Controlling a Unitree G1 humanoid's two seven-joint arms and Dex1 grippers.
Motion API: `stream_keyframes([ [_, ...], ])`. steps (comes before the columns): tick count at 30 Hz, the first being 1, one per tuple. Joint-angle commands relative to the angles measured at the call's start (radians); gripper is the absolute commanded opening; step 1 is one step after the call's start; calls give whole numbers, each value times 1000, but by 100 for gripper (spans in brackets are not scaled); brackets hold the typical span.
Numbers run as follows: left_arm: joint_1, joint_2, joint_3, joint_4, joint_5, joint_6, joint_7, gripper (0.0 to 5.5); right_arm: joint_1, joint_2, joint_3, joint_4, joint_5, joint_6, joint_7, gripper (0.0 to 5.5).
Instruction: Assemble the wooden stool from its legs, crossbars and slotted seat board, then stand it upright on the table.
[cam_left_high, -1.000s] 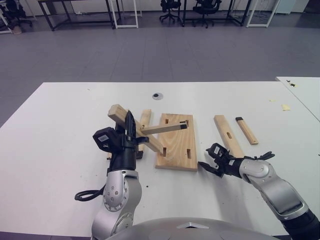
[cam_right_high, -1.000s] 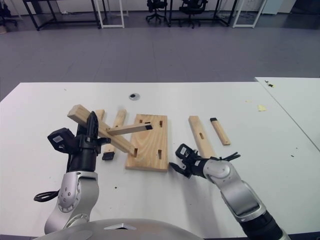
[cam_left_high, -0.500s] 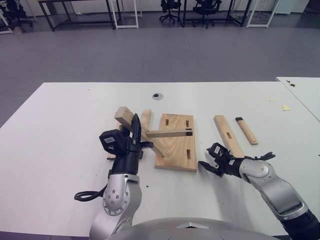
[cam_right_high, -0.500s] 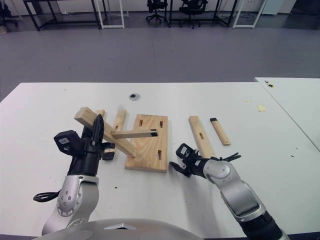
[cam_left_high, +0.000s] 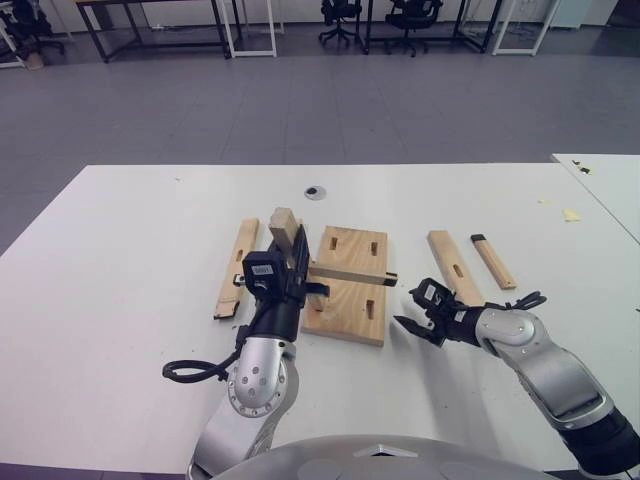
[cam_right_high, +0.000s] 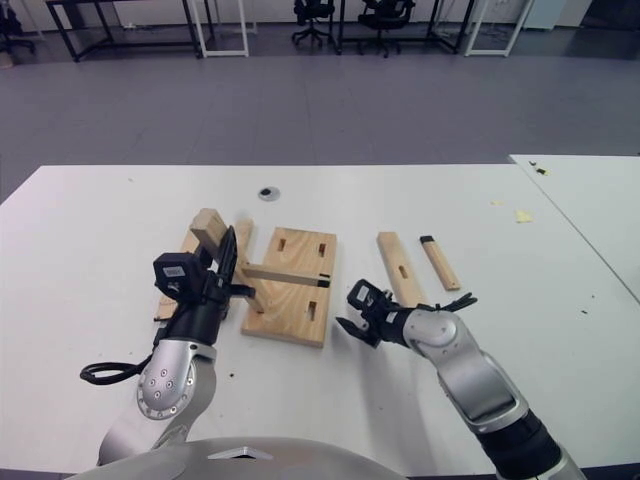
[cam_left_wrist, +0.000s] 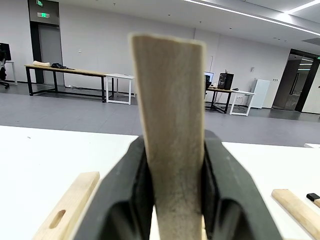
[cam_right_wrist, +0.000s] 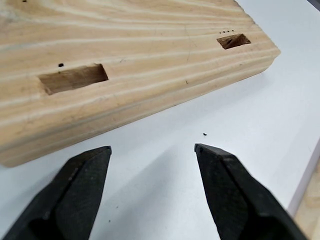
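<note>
Left eye view has the left claw (cam_left_high: 297, 268) clamped on a leg (cam_left_high: 283, 226), which leans over the left edge of the seat (cam_left_high: 345, 312). A crossbar (cam_left_high: 350, 274) juts from the leg across the board. The step looks like seating this leg in a slot: its foot is already in the slot, so bring it upright, then press straight down. The right claw (cam_left_high: 416, 312), fingers apart, hovers just beside the seat's near right corner and could steady the board against sliding. On the tabletop (cam_left_high: 120, 260), a second leg (cam_left_high: 234, 268) lies to the left. A third leg (cam_left_high: 452, 265) and a short bar (cam_left_high: 493, 260) lie to the right, apart from the work. The crossbar's free end may foul the seat.
</note>
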Motion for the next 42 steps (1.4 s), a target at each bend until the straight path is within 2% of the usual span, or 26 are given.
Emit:
stream_keyframes([
  [1, 23, -144, -142, 68, -8, 20, 11, 101, -10, 2, -18, 14, -9, -5, -12, 313],
  [2, 8, -147, -126, 45, -21, 3, 6, 130, -8, 14, -15, 16, -11, -5, -23, 313],
  [9, -56, -109, -63, -31, -108, -132, -74, 245, -18, 83, -11, 58, -22, -19, -92, 313],
  [14, -87, -17, 68, -115, -209, -119, -186, 322, 13, 115, -41, 68, -20, -47, -128, 313],
  [17, -133, 6, 215, -178, -379, -66, -229, 365, 38, 119, -98, 86, -17, -79, -145, 313],
  [20, -274, 104, 458, -212, -678, -16, -235, 413, 23, 86, -233, 185, -22, -125, -175, 313],
  [23, -426, 223, 710, -70, -888, 10, -214, 459, 3, 89, -306, 234, -26, -180, -200, 313],
  [25, -457, 284, 793, 63, -938, 68, -209, 494, -21, 109, -325, 241, -23, -220, -216, 313],
  [28, -349, 366, 708, 169, -838, 189, -300, 494, -57, 142, -372, 252, 7, -250, -234, 313],
  [32, -240, 403, 568, 237, -655, 222, -414, 494, -66, 136, -413, 307, 12, -268, -238, 313],
  [38, -172, 360, 417, 273, -515, 339, -410, 494, -80, 158, -380, 331, 0, -277, -244, 313],
  [42, -92, 336, 363, 258, -480, 413, -422, 494, -77, 169, -365, 326, -7, -267, -251, 313],
])
